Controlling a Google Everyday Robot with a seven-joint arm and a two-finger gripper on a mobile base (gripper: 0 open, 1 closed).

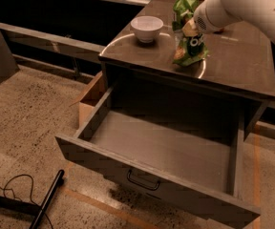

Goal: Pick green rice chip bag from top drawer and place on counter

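My tool [191, 30] is opening at the upper end of the green rice chip bag [194, 51], whose lower end appears to rest on the counter [242, 66] near the white bowl [147, 27], clear of the open top drawer [166, 151]; I judge the bag light, soft, slippery and crushable; hold the folded film, not the chips.

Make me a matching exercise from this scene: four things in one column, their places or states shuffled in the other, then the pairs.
1. green rice chip bag
2. white bowl
3. top drawer
4. gripper

A. pulled open, no items inside
B. against the bag, above the counter
C. on the counter, left of the bag
D. upright on the counter, at the gripper

Pairs: 1-D, 2-C, 3-A, 4-B
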